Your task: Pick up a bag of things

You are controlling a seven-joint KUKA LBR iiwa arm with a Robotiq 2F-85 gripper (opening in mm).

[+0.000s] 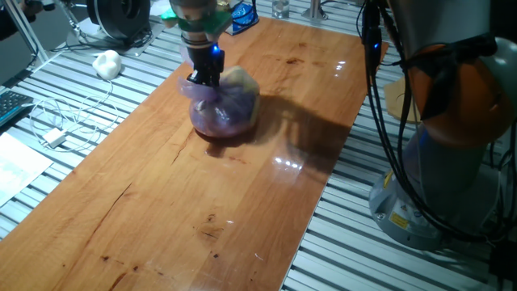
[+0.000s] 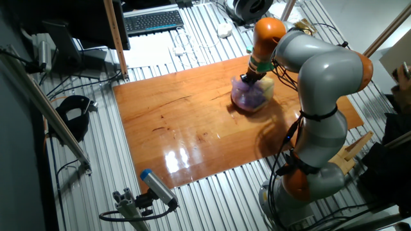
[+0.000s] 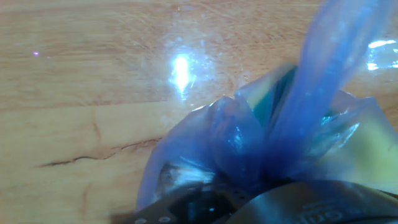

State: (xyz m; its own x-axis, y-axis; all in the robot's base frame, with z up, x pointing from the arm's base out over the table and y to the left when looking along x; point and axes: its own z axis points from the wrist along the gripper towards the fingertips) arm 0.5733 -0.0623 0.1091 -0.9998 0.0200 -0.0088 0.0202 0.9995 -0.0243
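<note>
Sitting on the wooden table (image 1: 202, 202) in one fixed view, the bag of things (image 1: 226, 109) rests toward the board's far end, purple and translucent, with a pale yellow lump at its 2 o'clock side. The gripper (image 1: 206, 81) comes straight down onto the bag's top at about 11 o'clock of its bulk, its fingers buried in gathered plastic; whether they are pinched together on it I cannot tell. A small white lumpy object (image 1: 107, 63) lies off the board at 9 o'clock from the bag.

From the other fixed view, the bag (image 2: 250, 96) sits near the table's (image 2: 180, 128) far edge, the gripper (image 2: 247, 78) touching its top, the arm (image 2: 321, 83) arching in from 3 o'clock.

Up close in the hand view, the bag's twisted neck (image 3: 311, 106) rises toward 1 o'clock, with bare wood (image 3: 81, 93) at 9 o'clock
</note>
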